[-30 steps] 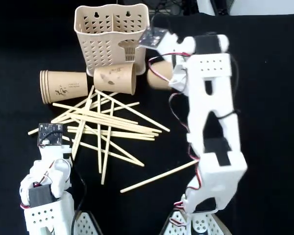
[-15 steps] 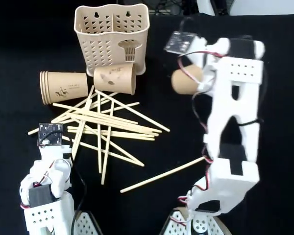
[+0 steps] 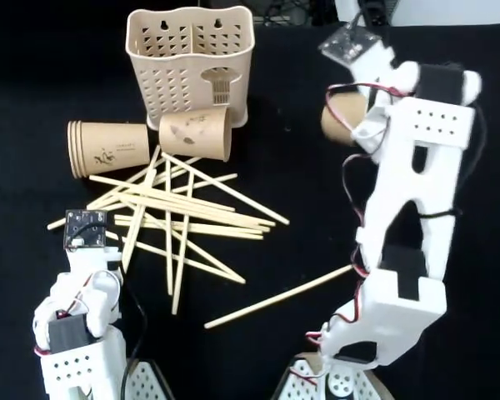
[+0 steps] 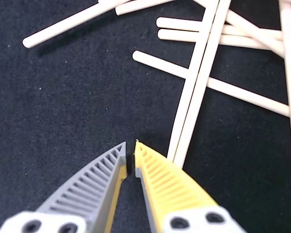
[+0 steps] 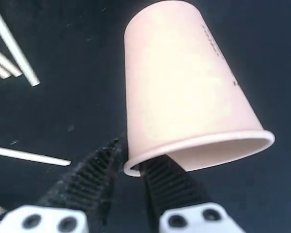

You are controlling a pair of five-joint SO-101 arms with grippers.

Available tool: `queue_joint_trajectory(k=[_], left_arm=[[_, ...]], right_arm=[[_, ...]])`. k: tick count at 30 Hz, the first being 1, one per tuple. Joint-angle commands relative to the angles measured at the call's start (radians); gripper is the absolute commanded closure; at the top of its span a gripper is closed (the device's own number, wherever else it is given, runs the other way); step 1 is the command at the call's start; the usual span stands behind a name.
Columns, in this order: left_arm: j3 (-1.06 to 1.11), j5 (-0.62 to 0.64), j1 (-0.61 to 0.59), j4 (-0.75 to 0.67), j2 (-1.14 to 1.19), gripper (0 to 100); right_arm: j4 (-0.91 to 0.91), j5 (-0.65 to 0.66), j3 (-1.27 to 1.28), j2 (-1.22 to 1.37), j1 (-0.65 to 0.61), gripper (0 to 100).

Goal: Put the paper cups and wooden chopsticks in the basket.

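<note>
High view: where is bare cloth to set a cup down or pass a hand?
Bare cloth: between the basket and the right arm, left of the basket, and between the chopstick pile and that arm, beyond the lone chopstick. Crowded: in front of the basket, where lying cups border the pile.

Black tablecloth (image 3: pixel 42 50) (plain, faintly speckled) underneath.

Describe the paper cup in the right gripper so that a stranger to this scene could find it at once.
Start at the perforated beige basket at the table's far edge, then look right to the tall white arm. The paper cup sits at its tip, its rim pinched in the right gripper. The other cups lie loose beside the chopsticks.
</note>
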Motion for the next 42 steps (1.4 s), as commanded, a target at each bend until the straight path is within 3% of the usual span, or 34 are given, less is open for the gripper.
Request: queue_joint_trajectory(k=[1,8,14,18,25,29,35,42], left_arm=[[0.015,-0.006,0.002,-0.015,-0.005,95],[0.015,-0.006,0.002,-0.015,-0.005,95],[0.015,-0.006,0.002,-0.015,-0.005,95],[0.015,-0.006,0.002,-0.015,-0.005,95],[0.015,-0.006,0.002,-0.015,-0.005,95],[0.015,-0.006,0.002,-0.015,-0.005,95],[0.015,-0.006,0.002,-0.015,-0.005,95],[0.015,-0.006,0.002,-0.015,-0.005,95]], right_arm=[[0.009,-0.021,0.131,-0.051,-0.028,98.7],[0.009,0.077,0.297,-0.053,-0.006,98.7],[0.006,0.077,0.349,-0.051,-0.014,98.7],[0.003,0.077,0.352,-0.045,-0.057,98.7],[-0.011,0.075,0.364,-0.033,-0.238,98.7],[-0.063,0.075,0.329,-0.031,-0.256,98.4],[-0.075,0.077,0.312,-0.036,-0.258,84.1],[-0.068,0.075,0.311,-0.119,-0.256,84.7]])
